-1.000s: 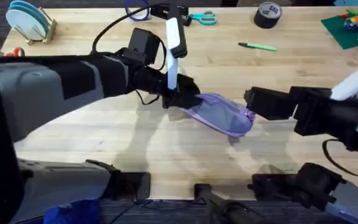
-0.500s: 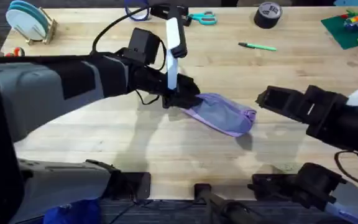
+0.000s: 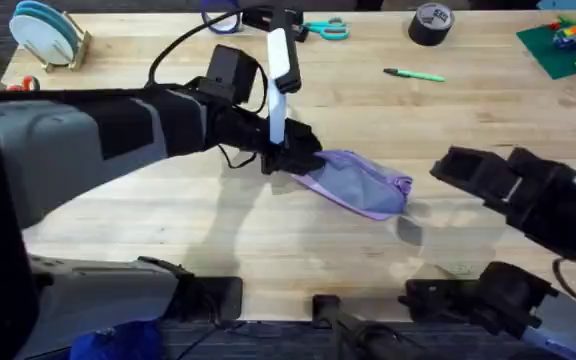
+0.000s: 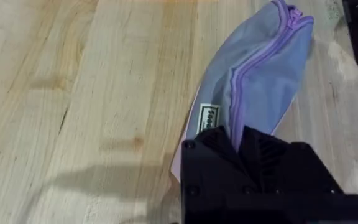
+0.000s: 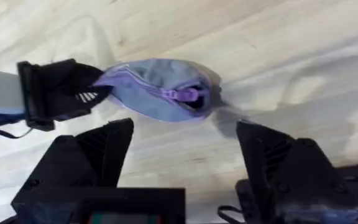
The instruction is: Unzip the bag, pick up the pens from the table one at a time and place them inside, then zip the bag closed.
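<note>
Near the middle of the desk (image 3: 168, 215) lay the bag (image 3: 358, 182), its long axis running from the left claw (image 3: 290, 158) toward the right claw (image 3: 448, 168). The left claw was clenched on the bag's near end, by the pale label (image 4: 209, 114). The right claw stood released, fingers spread wide, just off the far end where the zipper pull (image 5: 188, 94) showed. By my judgement the right arm was the one placed to take the pull. A single green pen (image 3: 415, 74) rested well apart, farther back.
</note>
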### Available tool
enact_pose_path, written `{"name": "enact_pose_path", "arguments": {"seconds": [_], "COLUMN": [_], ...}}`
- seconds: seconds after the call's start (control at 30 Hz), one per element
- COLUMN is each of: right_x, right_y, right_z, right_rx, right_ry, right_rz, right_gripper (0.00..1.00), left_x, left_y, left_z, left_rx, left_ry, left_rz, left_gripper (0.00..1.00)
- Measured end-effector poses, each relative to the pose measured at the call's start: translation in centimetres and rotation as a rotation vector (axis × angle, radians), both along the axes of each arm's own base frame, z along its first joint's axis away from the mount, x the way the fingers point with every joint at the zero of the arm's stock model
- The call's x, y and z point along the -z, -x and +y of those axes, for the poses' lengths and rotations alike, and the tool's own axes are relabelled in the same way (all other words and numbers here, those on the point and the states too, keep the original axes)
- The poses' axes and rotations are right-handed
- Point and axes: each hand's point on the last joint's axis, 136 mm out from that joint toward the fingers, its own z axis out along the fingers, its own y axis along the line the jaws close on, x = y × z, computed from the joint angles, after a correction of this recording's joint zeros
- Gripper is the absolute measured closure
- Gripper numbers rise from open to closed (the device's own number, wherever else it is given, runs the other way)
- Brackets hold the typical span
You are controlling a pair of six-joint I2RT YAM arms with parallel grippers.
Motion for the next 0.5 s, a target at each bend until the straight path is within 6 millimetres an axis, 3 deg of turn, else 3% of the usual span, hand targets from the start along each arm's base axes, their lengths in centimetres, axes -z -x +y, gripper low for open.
{"name": "enact_pose_path", "arguments": {"seconds": [0.5], "right_x": [0.4], "right_y": [1.1], "right_z": [-1.6], "right_rx": [0.045], "right_ry": [0.013], "right_rz": [0.013], "right_gripper": [0.006], "left_x": [0.0], "left_y": [0.0], "left_z": [0.0], "left_rx": [0.0], "left_ry": [0.0], "left_rz": [0.0], "left_gripper": [0.957]}}
